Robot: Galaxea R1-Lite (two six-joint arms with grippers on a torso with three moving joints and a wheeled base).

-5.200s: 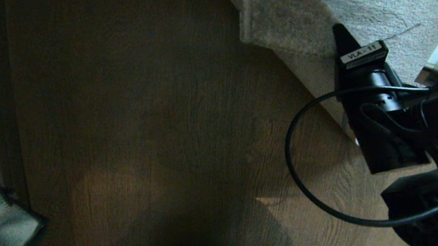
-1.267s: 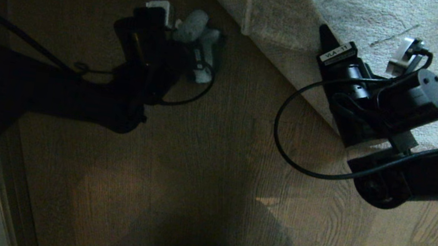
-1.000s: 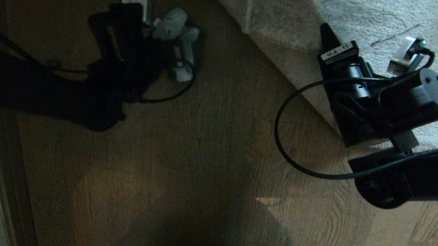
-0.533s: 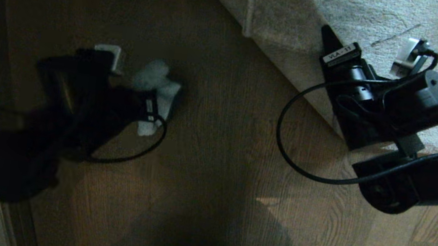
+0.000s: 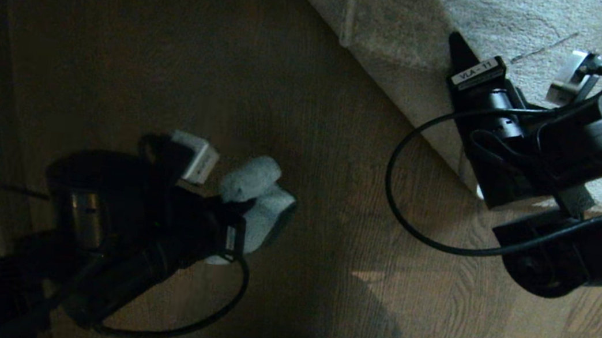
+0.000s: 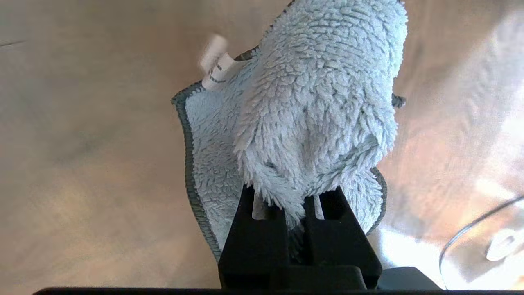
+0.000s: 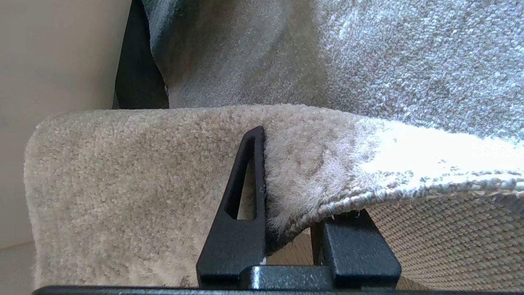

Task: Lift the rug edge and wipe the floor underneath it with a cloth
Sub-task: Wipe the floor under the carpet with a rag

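Left gripper (image 6: 297,213) clenches the fuzzy pale blue-grey cloth (image 6: 311,110) above brown wood-plank floor (image 5: 301,76); right gripper (image 7: 286,229) pinches the raised light grey shaggy rug edge (image 7: 163,164). Wipe best with cloth flat, rug held high.

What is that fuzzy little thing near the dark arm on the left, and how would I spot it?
Start from the big grey rug at the top right, then look down and left across the brown wood floor to the left end effector. Clamped in it is the cloth. It is the only small, fluffy, pale bluish bundle, edged with a darker grey hem.
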